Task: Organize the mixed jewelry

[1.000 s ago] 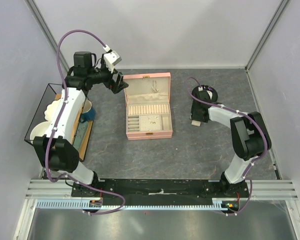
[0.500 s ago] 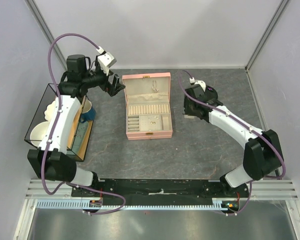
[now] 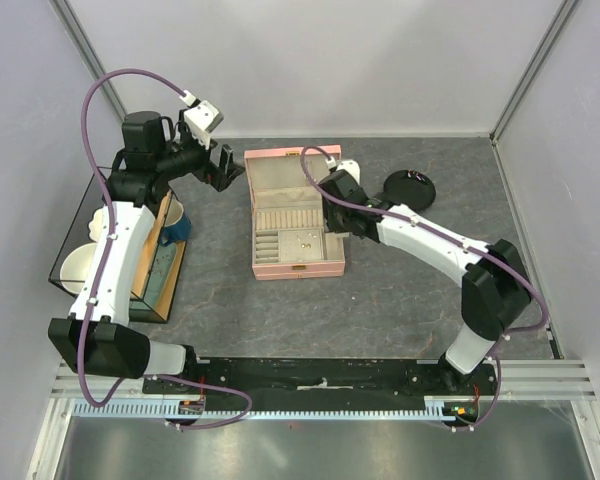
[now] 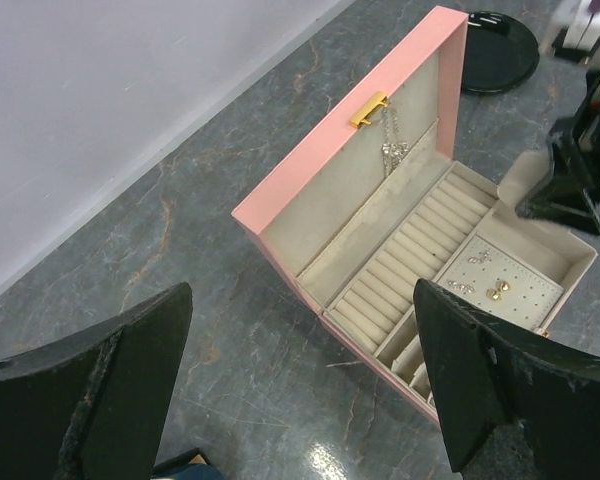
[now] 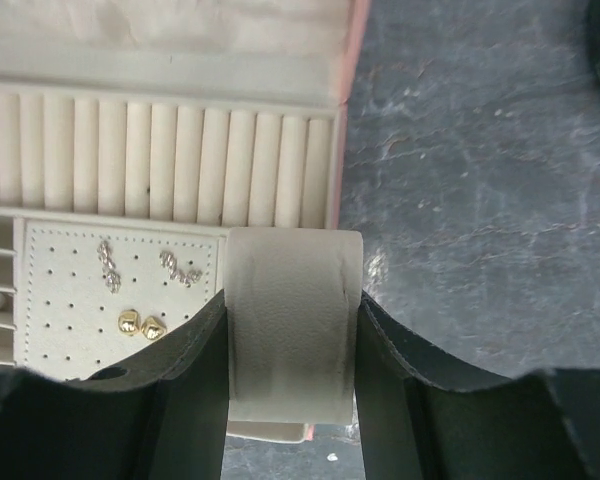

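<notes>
Currently right claw pinches a beige cushion pad over the right wall of the pink jewelry box. Left claw is spread wide, hovering beside the box's left. Earrings sit on the perforated insert; chain hangs in the lid.

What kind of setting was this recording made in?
Probably a robot lab cell, not a home: plain white walls box in a grey table, a metal rail runs along its near edge, and a pink box sits staged mid-table.
</notes>
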Tool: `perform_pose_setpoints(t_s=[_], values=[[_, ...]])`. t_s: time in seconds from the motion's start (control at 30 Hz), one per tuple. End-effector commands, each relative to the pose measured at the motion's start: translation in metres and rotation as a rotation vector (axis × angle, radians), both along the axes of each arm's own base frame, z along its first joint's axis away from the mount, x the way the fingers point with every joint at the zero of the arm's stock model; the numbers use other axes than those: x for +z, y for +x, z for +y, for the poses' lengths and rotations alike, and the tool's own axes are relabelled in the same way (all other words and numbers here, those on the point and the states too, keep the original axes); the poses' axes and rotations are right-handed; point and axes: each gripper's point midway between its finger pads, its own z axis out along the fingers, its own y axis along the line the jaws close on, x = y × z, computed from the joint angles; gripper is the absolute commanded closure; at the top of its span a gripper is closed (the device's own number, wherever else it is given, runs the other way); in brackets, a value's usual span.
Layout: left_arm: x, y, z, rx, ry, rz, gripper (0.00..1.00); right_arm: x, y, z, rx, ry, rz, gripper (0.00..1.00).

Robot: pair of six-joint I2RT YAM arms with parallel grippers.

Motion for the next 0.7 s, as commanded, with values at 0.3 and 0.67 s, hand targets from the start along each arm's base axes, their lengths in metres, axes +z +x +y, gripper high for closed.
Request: perform_pose_setpoints(t_s=[0.3, 0.67], values=[[0.012, -0.003, 0.010, 0.041, -0.025, -0.033, 0.01, -0.025, -0.009, 0.030, 0.018, -0.018, 0.031, 0.74], [0.014, -0.005, 0.011, 0.034, -0.030, -0.037, 0.01, -0.041, -0.021, 0.030, 0.015, -0.043, 0.057, 0.75]])
